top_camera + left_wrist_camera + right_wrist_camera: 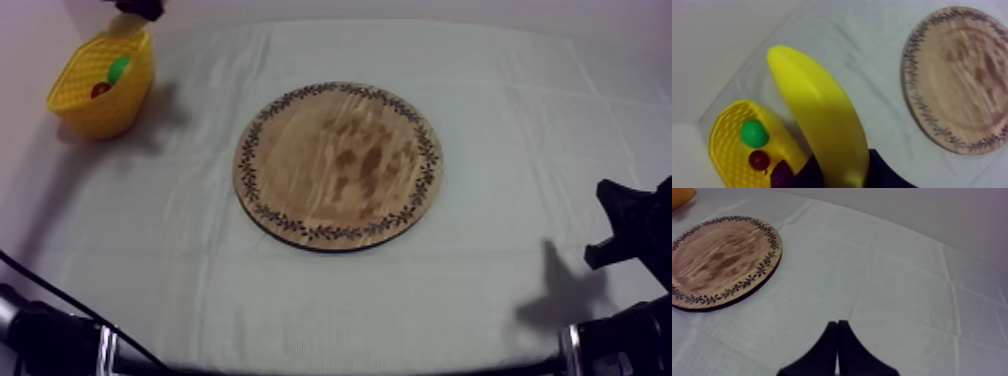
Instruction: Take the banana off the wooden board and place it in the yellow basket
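Observation:
The yellow banana (822, 125) is held in my left gripper (839, 172), whose black fingers (887, 175) are shut on its lower end. It hangs just beside and above the yellow basket (724, 150). From above, the left gripper (140, 8) sits over the basket (100, 85) at the far left of the table. The round wooden board (338, 165) in the middle of the cloth is bare. My right gripper (837, 333) hovers over bare cloth to the right of the board (722, 260), its fingers together as a narrow wedge.
Inside the basket lie a green fruit (753, 133), a small red fruit (759, 159) and something dark purple (782, 175). The right arm (630, 225) rests low at the table's right edge. Open cloth surrounds the board.

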`<state>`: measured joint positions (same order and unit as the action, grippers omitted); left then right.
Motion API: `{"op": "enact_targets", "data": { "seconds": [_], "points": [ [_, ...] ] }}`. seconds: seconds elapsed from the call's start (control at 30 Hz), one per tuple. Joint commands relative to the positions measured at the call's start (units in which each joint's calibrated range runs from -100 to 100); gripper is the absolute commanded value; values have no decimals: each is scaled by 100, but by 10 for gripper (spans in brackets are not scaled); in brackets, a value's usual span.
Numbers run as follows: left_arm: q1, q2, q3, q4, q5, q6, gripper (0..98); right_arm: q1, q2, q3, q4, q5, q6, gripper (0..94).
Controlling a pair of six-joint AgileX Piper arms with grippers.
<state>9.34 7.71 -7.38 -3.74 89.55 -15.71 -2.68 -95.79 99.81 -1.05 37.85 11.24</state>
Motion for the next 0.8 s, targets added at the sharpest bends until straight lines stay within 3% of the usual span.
{"op": "enact_targets", "data": {
  "seconds": [0.0, 0.27, 0.77],
  "points": [
    [-504, 121, -100, -2, -3, -131, 94, 0, 3, -3, 0, -3, 1, 2],
    [-1105, 868, -730, -136, -14, -410, 91, 0, 3, -3, 0, -3, 1, 2],
    [-1591, 2245, -1543, -21, -15, -497, 106, 0, 3, -3, 0, -3, 1, 2]
  ]
}}
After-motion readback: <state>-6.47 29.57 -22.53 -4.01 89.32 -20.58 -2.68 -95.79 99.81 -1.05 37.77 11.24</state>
